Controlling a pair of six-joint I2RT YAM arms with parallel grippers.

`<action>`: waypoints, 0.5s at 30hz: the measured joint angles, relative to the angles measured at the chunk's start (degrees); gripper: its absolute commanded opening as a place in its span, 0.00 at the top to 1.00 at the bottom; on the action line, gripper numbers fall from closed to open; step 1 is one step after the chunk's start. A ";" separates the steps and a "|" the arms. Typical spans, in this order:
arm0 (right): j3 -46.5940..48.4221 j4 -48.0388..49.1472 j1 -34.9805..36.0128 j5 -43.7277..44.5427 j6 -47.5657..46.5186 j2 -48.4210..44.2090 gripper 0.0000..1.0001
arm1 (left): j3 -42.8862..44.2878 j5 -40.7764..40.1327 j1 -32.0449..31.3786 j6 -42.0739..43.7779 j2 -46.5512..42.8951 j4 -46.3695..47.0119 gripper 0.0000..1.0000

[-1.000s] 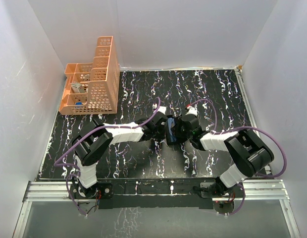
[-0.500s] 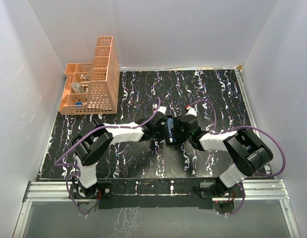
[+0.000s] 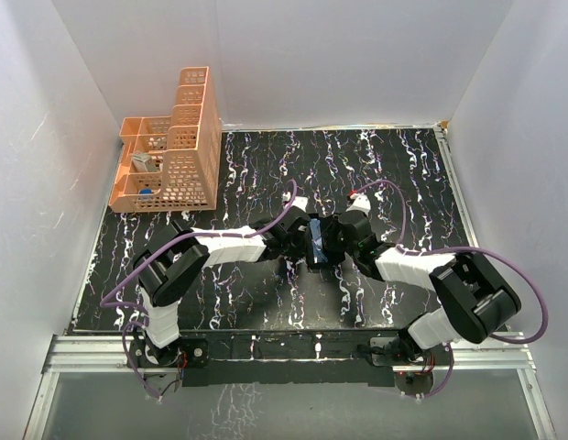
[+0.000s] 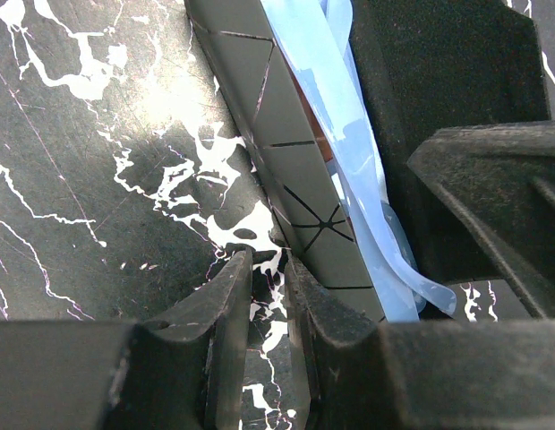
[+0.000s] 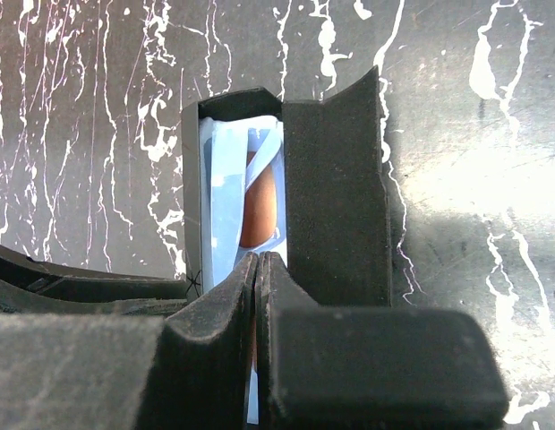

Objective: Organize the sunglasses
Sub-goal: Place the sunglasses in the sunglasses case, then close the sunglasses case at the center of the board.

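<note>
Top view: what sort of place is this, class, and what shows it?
Probably a robot lab cell: white walls box in a black marbled table, two arms bolted to its near rail, an orange rack.

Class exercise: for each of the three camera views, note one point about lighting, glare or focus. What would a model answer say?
Top external: light is even and the picture sharp, with no strong glare on the table. Left wrist: a bright glare patch washes out the table at upper left, and the left fingers are dark and soft. Right wrist: there is glare on the table at right, and the right fingers are nearly black.
</note>
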 measured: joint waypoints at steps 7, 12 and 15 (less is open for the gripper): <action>0.00 -3.87 -0.11 4.81 -1.25 -4.52 1.00 | 0.00 -0.02 0.00 0.09 0.00 -0.02 0.79; 0.00 -6.73 -1.40 8.96 -2.14 -8.24 1.00 | 0.00 -0.02 0.00 0.24 0.00 -0.04 0.79; -0.33 -7.54 -2.01 10.38 -2.32 -9.03 1.00 | 0.00 0.00 0.00 0.33 0.00 -0.04 0.79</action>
